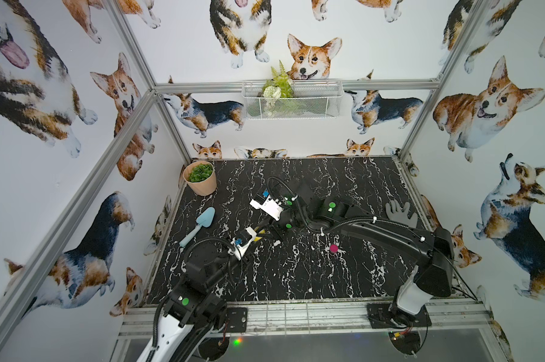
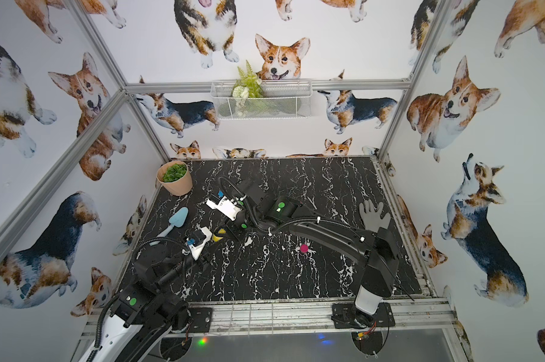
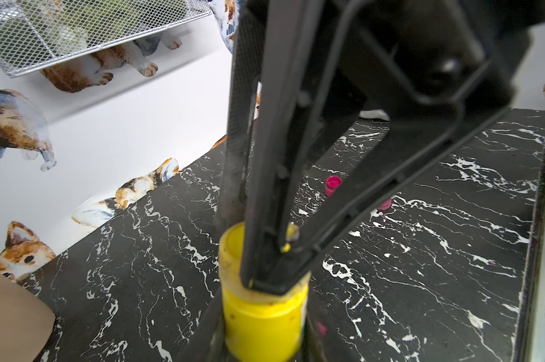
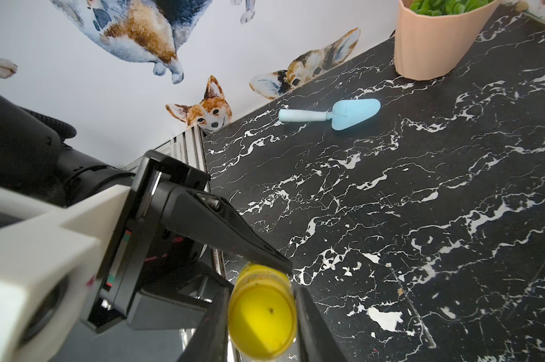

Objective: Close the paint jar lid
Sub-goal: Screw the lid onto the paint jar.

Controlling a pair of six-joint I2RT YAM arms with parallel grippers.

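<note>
1. Position: the yellow paint jar [image 3: 261, 316] is held in the air above the table, left of centre, where the two wrists meet. In a top view only a yellow sliver [image 2: 218, 237] shows between them.
2. Left gripper [image 3: 263, 343]: you have its fingers pressed onto the jar body low down, one on each side.
3. Right gripper [image 4: 261, 296]: it comes in from above and pinches the yellow lid [image 4: 261, 319] across its rim.
4. The lid sits on the jar mouth. You cannot tell whether the threads have caught.
5. Handling (judgement): small, light, stiff plastic. The wall is smooth, and the paint smears at the neck probably make it slippery. Hold the body low and the lid by its rim. If you squeeze too softly, the jar may spin with the lid.
6. Surface: the black marble-pattern tabletop [image 1: 296, 275] is flat, hard and likely slick, so a loose jar would probably slide.
7. Room: the blue trowel [image 1: 199, 224] lies near. The pink paint jar [image 1: 333, 248], grey glove [image 1: 401, 213] and plant pot [image 1: 201, 180] sit well apart. A wire basket [image 1: 291, 103] hangs on the back wall, and corgi wallpaper covers the enclosure.
</note>
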